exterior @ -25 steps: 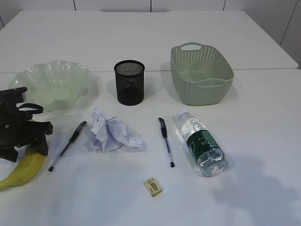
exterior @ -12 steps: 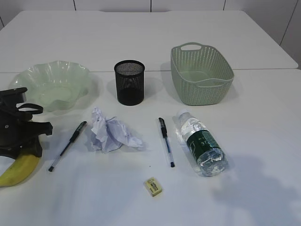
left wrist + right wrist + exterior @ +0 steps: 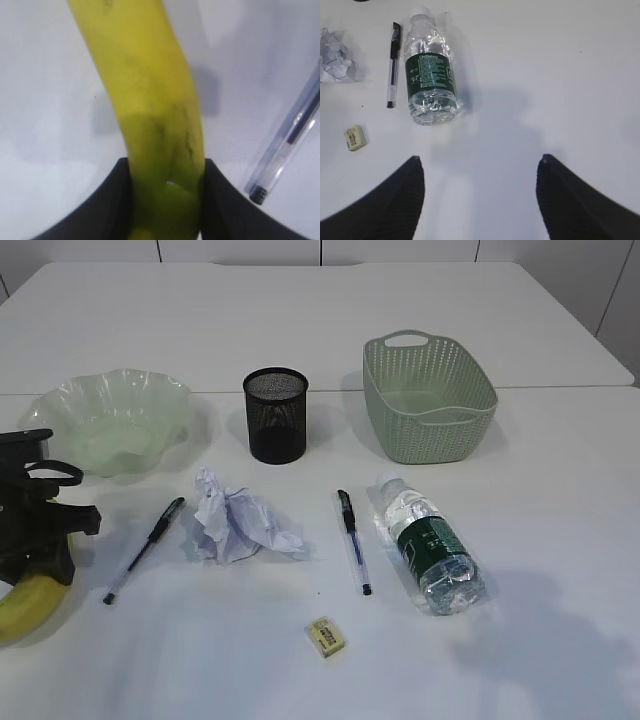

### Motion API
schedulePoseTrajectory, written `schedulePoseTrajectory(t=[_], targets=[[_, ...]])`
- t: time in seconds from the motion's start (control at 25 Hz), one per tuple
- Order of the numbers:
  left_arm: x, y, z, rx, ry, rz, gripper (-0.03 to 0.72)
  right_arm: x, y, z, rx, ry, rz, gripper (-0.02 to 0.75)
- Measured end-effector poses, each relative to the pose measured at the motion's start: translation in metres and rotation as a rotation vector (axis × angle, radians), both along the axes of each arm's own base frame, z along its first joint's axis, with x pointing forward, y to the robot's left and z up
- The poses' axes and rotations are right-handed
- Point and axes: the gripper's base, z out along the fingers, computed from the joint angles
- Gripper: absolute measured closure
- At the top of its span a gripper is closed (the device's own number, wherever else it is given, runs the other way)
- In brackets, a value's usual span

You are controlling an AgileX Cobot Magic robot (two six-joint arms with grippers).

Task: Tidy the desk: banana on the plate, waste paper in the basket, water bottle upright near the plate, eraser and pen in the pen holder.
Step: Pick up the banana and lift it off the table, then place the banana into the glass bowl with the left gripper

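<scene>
So basically nothing's put away yet. Nearest, the eraser (image 3: pixel 326 636) sits loose on the desk, and the right gripper (image 3: pixel 480 200) hangs wide open and empty. The left gripper (image 3: pixel 167 200) is clamped on the banana (image 3: pixel 30 605) at the desk's left edge. Mid-desk: bottle (image 3: pixel 428 543) on its side, two pens (image 3: pixel 352 540), waste paper (image 3: pixel 238 520). Farther back, plate (image 3: pixel 60 400), pen holder (image 3: pixel 275 416) and basket (image 3: pixel 380 390) look empty.

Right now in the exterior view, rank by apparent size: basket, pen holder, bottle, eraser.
1. basket
2. bottle, though it lies nearer the camera than the holder, so unsure
3. pen holder
4. eraser
</scene>
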Motion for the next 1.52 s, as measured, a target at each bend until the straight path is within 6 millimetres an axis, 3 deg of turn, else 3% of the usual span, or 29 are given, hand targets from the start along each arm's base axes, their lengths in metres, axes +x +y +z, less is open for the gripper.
schedulePoseTrajectory(t=[0.36,0.64,0.92,1.08,1.24,1.52], targets=[[-0.012,0.001,0.036,-0.012,-0.024,0.004,0.452,0.000,0.000,0.000,0.000,-0.002,-0.001,0.219],[-0.037,0.004,0.074,-0.020,0.006,0.006,0.452,0.000,0.000,0.000,-0.003,-0.003,0.003,0.219],[-0.051,0.008,0.116,-0.018,-0.157,-0.009,0.453,-0.001,0.000,0.000,-0.011,0.003,0.016,0.219],[-0.038,0.008,0.135,-0.003,-0.242,-0.050,0.453,-0.001,0.000,-0.001,-0.011,0.013,0.019,0.219],[-0.012,0.006,0.160,0.018,-0.343,-0.086,0.453,-0.002,0.000,-0.002,-0.011,0.024,0.022,0.219],[0.055,-0.004,0.179,0.046,-0.421,-0.136,0.453,-0.002,0.001,-0.002,-0.012,0.025,0.024,0.219]])
